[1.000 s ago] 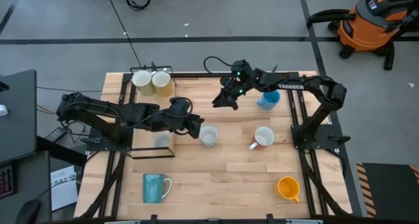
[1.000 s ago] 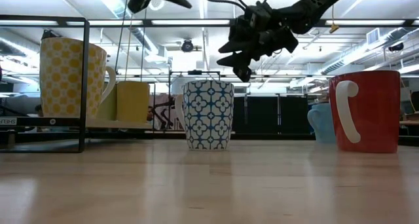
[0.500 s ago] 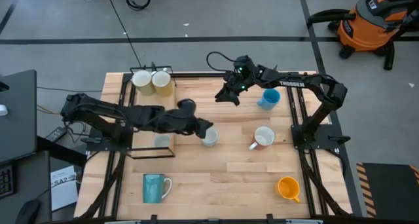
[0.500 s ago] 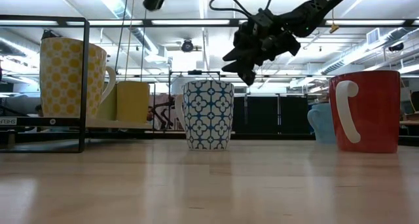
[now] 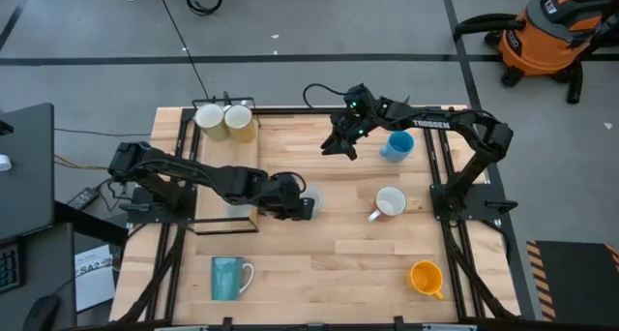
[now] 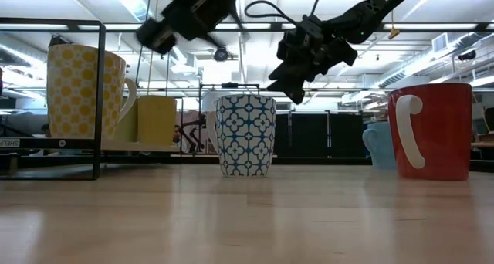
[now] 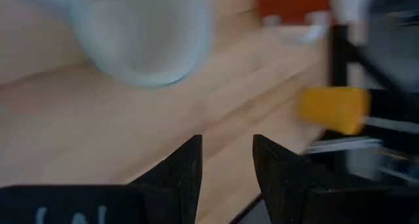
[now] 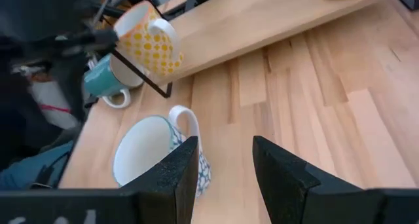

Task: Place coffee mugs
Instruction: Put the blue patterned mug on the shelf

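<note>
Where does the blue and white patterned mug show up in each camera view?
High: mug mid-table, by the left gripper.
Low: centre, upright.
Left wrist: blurred rim, probably it.
Right wrist: just past the fingers.
Landmark: red mug.

The left pincer [image 5: 308,207] has swung over the blue-and-white patterned mug [image 6: 245,135].

Glossy ceramic patterned mug [image 6: 245,135] and red mug [image 6: 431,130] (both smooth) stand on a matt pale-wood table [image 5: 329,263].
</note>
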Action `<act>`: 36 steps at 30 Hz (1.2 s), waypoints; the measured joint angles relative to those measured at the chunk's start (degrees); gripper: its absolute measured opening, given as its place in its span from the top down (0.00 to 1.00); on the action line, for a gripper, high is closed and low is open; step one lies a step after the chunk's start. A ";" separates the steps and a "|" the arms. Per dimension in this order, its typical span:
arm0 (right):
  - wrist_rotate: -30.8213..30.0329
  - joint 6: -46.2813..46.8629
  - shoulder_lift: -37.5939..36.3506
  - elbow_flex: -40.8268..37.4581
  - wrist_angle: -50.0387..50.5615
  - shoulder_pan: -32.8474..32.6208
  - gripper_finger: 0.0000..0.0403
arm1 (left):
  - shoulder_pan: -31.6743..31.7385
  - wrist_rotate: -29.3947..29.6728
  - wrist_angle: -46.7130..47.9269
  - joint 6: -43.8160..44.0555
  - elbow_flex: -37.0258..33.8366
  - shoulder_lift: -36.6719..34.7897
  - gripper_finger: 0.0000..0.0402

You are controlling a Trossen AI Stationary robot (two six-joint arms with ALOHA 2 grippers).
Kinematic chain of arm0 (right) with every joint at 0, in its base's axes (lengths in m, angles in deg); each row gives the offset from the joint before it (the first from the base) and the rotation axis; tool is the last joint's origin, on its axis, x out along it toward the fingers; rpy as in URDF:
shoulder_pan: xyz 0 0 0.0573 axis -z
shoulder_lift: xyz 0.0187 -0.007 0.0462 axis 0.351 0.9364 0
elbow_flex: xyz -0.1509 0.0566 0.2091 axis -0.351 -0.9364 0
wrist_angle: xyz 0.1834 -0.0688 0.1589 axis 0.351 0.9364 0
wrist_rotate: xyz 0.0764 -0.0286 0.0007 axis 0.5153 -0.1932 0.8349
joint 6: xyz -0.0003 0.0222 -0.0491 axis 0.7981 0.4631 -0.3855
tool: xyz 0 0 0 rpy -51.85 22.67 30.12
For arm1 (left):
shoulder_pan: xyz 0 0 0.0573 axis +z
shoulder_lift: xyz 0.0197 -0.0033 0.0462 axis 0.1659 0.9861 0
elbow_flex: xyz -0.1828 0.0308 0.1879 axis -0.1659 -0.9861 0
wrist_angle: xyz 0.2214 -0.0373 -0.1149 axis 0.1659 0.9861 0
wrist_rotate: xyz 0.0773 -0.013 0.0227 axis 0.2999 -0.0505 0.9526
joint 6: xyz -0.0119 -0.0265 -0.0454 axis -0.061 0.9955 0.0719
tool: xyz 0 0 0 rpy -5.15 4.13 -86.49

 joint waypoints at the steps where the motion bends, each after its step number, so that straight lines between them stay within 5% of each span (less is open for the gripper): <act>1: -0.47 -0.53 0.00 0.00 0.46 0.00 0.63 | 0.00 -0.10 2.27 0.56 -0.03 0.01 0.65; 12: -4.04 -2.63 0.00 0.00 1.97 -0.04 0.63 | 3.60 1.52 10.14 1.60 0.00 -0.01 0.65; 36: -4.15 -4.70 0.00 0.00 2.23 -0.04 0.63 | 8.21 2.89 8.78 -2.82 0.00 7.85 0.65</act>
